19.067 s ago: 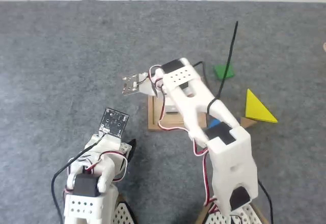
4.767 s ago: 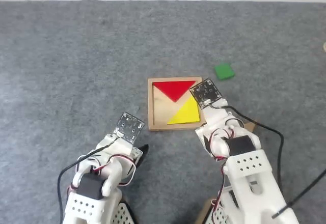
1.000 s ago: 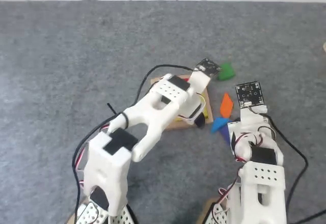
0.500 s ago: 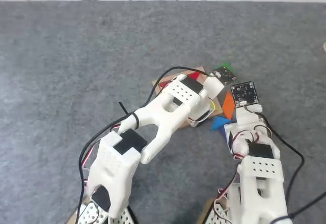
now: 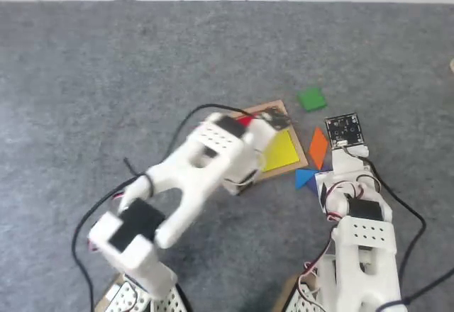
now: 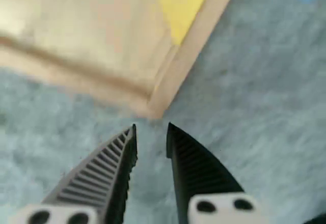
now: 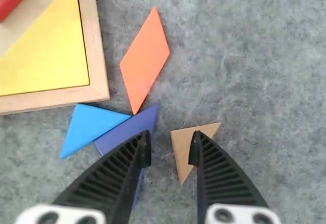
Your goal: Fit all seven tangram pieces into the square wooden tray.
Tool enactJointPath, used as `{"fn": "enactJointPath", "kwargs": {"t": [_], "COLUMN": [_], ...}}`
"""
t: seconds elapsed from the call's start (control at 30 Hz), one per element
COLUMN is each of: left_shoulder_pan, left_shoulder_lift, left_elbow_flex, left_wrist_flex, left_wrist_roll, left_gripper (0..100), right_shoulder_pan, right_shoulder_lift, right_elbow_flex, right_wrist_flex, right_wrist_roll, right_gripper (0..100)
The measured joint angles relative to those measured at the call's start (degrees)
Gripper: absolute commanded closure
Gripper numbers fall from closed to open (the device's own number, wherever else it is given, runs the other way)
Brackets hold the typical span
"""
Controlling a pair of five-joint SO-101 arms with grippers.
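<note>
The square wooden tray [image 5: 301, 164] lies turned at an angle, holding a yellow triangle [image 5: 281, 150] and a red triangle [image 5: 245, 119]. My left gripper [image 6: 151, 128] is open by a narrow gap with nothing in it, just short of the tray's corner [image 6: 155, 104]. My right gripper [image 7: 169, 140] is open above the carpet, and a brown triangle [image 7: 187, 143] lies partly between its fingers. Just beyond them lie a dark blue piece [image 7: 127, 130], a light blue triangle [image 7: 89, 127] and an orange parallelogram [image 7: 145, 58]. A green square [image 5: 312, 99] sits beyond the tray.
Grey carpet covers the table. The left arm [image 5: 206, 156] crosses over the tray's left part, while the right arm [image 5: 355, 213] stands near the front right. Open carpet stretches to the left and at the back.
The left arm has drawn back from the tray's far right side toward the left. The tray has turned and shifted. The right arm has barely moved.
</note>
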Motion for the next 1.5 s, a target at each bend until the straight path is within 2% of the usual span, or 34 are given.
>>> {"fn": "enactJointPath", "kwargs": {"t": [0.13,0.2,0.33,0.5,0.6,0.77,1.0,1.13,1.33,1.5], "left_shoulder_pan": [-7.5,-10.3,-10.4,-8.1,-8.2,-10.4,-15.8,-20.2,-24.1,-24.2], "left_shoulder_lift": [-9.2,-14.9,-21.8,-17.8,-8.4,6.6,7.3,7.2,2.8,-13.2], "left_elbow_flex": [2.5,3.3,5.1,6.2,4.9,-1.0,-3.6,-2.7,3.4,9.3], "left_wrist_flex": [0.2,-1.1,-9.1,-21.5,-24.1,-22.2,-12.1,-10.5,-12.0,-12.3], "left_wrist_roll": [-0.8,1.5,5.6,6.6,6.8,7.1,2.5,-1.1,-4.4,-2.2], "left_gripper": [87,83,77,77,77,77,80,80,80,74], "right_shoulder_pan": [0.0,0.1,-0.3,-2.5,-2.8,-2.7,-2.9,-3.0,-2.8,-2.9], "right_shoulder_lift": [0.0,0.0,0.1,0.1,0.1,0.1,0.1,0.1,0.1,0.1], "right_elbow_flex": [0.0,-1.2,-3.3,-3.3,-3.3,-3.3,-3.3,-3.3,-3.3,-3.3], "right_wrist_flex": [0.0,0.1,1.7,2.3,2.3,2.3,2.3,2.3,2.3,2.3], "right_wrist_roll": [0.0,0.0,-0.9,-1.6,-1.8,-1.8,-1.8,-1.8,-1.8,-1.8], "right_gripper": [85.4,85.4,85.4,85.4,85.4,85.4,85.4,85.4,85.4,85.4]}}
